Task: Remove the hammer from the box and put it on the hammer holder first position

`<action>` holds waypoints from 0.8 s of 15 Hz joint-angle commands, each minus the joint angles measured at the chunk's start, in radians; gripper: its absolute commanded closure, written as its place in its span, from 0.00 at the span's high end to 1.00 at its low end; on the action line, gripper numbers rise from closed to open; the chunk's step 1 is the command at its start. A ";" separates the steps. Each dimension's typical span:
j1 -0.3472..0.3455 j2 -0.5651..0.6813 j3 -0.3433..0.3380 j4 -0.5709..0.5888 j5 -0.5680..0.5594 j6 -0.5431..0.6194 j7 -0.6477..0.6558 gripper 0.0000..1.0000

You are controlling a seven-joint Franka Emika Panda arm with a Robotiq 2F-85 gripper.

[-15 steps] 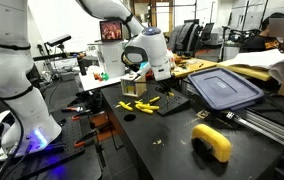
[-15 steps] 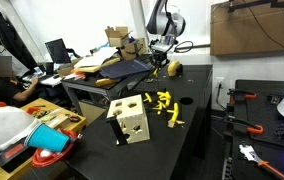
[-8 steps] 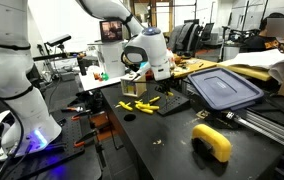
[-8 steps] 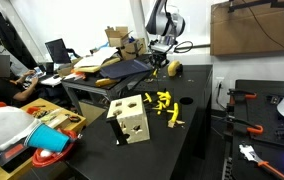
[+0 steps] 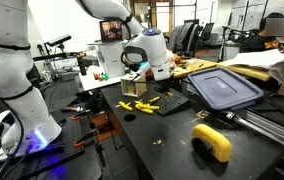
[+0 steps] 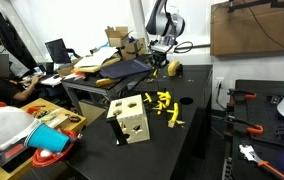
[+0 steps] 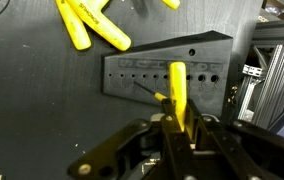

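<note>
In the wrist view my gripper (image 7: 179, 125) is shut on a yellow-handled tool (image 7: 177, 85), held upright just above the dark holder block (image 7: 132, 72) with its row of holes. The tool's tip sits over the holes towards the block's left part; its head is hidden. In both exterior views the gripper (image 5: 163, 78) (image 6: 160, 55) hangs low over the black table. The tan cube box (image 6: 130, 122) with holes stands apart from the gripper, nearer the camera.
Several loose yellow tools lie on the table (image 5: 142, 105) (image 6: 164, 103) (image 7: 92, 25). A dark-blue lidded bin (image 5: 222, 88) and a yellow-black object (image 5: 213, 140) sit nearby. Metal rails (image 7: 267, 70) border the holder's right side.
</note>
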 commanded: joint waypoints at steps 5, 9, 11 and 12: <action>0.009 -0.019 -0.006 -0.008 -0.020 -0.038 0.034 0.04; 0.012 -0.019 -0.008 -0.009 -0.026 -0.053 0.037 0.04; 0.014 -0.018 -0.007 -0.008 -0.029 -0.053 0.038 0.04; 0.014 -0.016 -0.007 -0.007 -0.030 -0.049 0.037 0.04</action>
